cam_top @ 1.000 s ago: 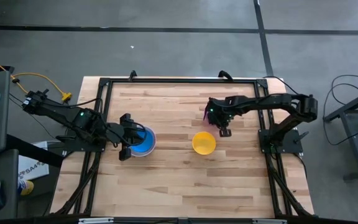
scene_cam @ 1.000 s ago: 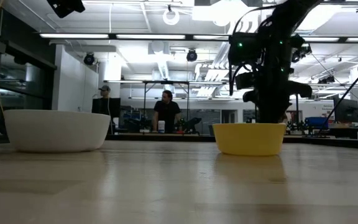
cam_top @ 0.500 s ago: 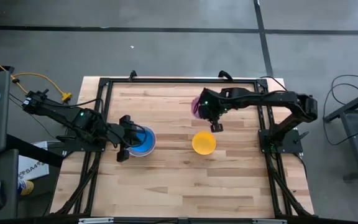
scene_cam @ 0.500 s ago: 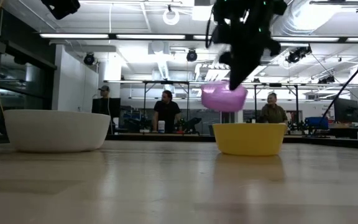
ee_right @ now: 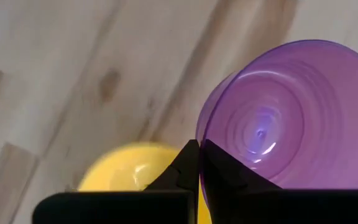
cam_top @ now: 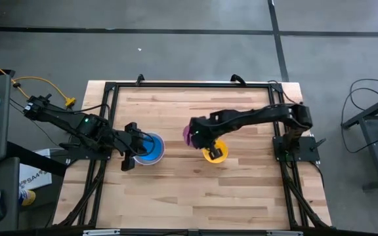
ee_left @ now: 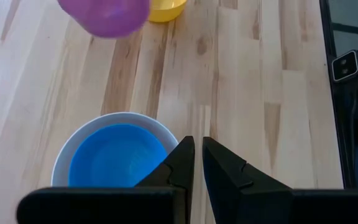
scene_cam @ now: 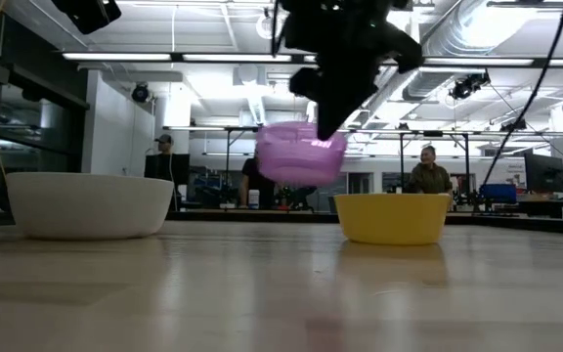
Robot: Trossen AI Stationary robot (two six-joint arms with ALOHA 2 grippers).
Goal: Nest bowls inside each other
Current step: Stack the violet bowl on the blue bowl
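Note:
A white bowl [scene_cam: 86, 205] stands on the table left of centre with the blue bowl [ee_left: 117, 155] nested in it. My left gripper [ee_left: 197, 146] hangs above that bowl's rim on its left side, shut and holding nothing. The yellow bowl [cam_top: 216, 154] sits upright on the wood right of centre. Between the two bowls the purple bowl [scene_cam: 299, 156] hangs in the air, with my right gripper [ee_right: 199, 152] shut on it. No pink bowl is in view. My right gripper pinches the purple bowl's rim [ee_right: 199, 138] on the side toward the yellow bowl, one finger inside the bowl and one outside. The fingers come from above, slanting down. The bowl hangs tilted below them, clear of the table.
A black frame rail [cam_top: 189, 85] runs round the tabletop. Bare wood [cam_top: 195, 190] lies along the near half of the table. People [scene_cam: 428, 176] stand in the room beyond the far edge.
My right gripper has lifted the purple bowl off the table at the far right, behind the yellow bowl. It has carried it up, then toward the table's left and near side. The bowl now hangs tilted, clear of the table, between the yellow and white bowls.

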